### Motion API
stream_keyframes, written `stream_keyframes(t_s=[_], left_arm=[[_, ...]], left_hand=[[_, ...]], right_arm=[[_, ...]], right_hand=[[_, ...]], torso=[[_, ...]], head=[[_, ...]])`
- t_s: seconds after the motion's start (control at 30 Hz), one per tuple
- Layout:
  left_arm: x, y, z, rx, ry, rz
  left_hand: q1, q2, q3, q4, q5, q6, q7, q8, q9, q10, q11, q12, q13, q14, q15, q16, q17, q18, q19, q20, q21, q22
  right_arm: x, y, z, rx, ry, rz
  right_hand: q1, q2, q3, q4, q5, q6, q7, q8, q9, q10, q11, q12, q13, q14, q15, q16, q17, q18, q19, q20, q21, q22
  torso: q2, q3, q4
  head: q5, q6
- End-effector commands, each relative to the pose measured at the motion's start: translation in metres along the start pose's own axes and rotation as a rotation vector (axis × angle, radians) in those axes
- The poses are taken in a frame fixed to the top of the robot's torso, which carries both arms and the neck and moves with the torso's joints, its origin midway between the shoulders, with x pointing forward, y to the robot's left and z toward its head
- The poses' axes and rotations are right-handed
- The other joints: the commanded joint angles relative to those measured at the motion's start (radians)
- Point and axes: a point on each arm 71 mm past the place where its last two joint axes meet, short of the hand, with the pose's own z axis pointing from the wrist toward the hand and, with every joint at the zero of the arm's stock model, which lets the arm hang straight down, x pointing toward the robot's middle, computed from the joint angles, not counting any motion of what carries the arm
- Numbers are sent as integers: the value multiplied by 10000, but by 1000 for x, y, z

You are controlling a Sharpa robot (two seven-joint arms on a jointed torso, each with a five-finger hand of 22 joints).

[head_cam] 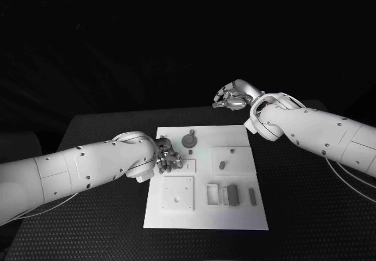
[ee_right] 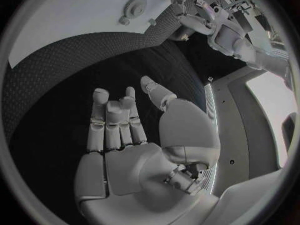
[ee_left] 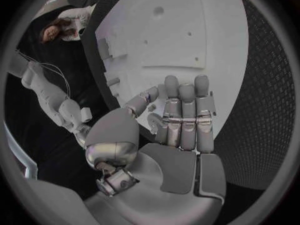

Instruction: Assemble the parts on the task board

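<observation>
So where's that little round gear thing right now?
In the head view the gear lies on the task board near its far edge, just beyond the left hand, which isn't touching it.

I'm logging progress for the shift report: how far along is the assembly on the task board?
Early, by the look of it. Nothing clearly looks assembled: the gear and small grey parts lie separately on the task board. In hand: the left hand is over the board's left edge, fingers nearly closed and most likely holding a small part. The right hand hangs empty beyond the board. Fitting the parts remains.
</observation>
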Motion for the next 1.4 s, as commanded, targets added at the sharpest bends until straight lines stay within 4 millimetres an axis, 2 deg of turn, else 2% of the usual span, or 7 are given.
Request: stream_keyframes(t_s=[0.03,0.67,1.0,1.07,1.2,1.3,1.4], left_arm=[[3,0,1,-108,132,176],[4,-14,7,-174,259,869],[10,-20,6,1,496,1051],[10,-20,5,35,494,1047],[10,-21,5,49,428,983],[8,-20,5,32,256,878],[7,-19,5,12,167,822]], left_hand=[[-53,52,213,-9,69,883,-869,42,31,-319,-269,64,24,-72,-22,44,-14,241,13,-68,26,26],[-178,113,200,0,17,918,-907,114,235,-331,-310,277,154,-90,-46,288,-74,233,45,-93,62,214],[-203,43,199,4,15,907,-910,112,284,-362,-314,320,183,-111,-55,346,-114,233,44,-101,66,272],[-249,-4,134,42,-231,916,-912,101,315,-381,-315,353,198,-130,-56,385,-181,229,58,-101,52,306],[-297,-138,72,83,-381,906,-904,69,324,-418,-305,353,190,-161,-49,401,-259,222,53,-97,12,316],[-520,-415,-155,291,-1348,860,-871,-21,324,-496,-276,310,128,-231,-34,412,-435,215,40,-87,-100,303],[-744,-547,-524,303,-1448,784,-830,-97,321,-580,-236,256,70,-316,-17,397,-553,204,-14,-68,-191,296]], right_arm=[[1,2,1,-109,126,22],[2,3,1,-128,138,27],[2,3,1,-128,151,24],[3,3,1,-137,166,27],[3,3,1,-136,166,27],[3,3,1,-132,168,25],[3,3,1,-129,175,24]], right_hand=[[50,36,5,-55,57,-22,67,-36,-4,-58,17,-1,-16,-52,-8,-30,-13,153,-77,17,-60,149],[62,46,2,-78,57,-21,68,-37,-4,-61,18,1,-22,-56,-7,-29,-16,153,-81,20,-62,150],[70,49,0,-94,57,-22,69,-38,-3,-62,19,3,-26,-58,-6,-29,-18,153,-82,21,-63,151],[69,49,-1,-95,57,-22,69,-38,-3,-62,19,4,-26,-59,-6,-29,-18,153,-82,22,-63,151],[66,49,-4,-96,56,-22,70,-38,-3,-64,20,3,-28,-60,-5,-29,-19,153,-83,23,-64,151],[62,49,-6,-96,56,-24,71,-40,-4,-65,21,3,-29,-62,-5,-30,-19,153,-84,25,-65,151],[56,47,-11,-96,55,-26,73,-41,-4,-68,22,2,-31,-64,-4,-31,-21,153,-86,27,-66,150]], torso=[[4,-1,4],[-10,-1,13],[1,-7,8],[2,-9,11],[3,-8,12],[1,-11,11],[2,-12,14]], head=[[0,8],[29,-16],[15,-18],[12,-18],[2,-27],[-5,-32],[-12,-20]])
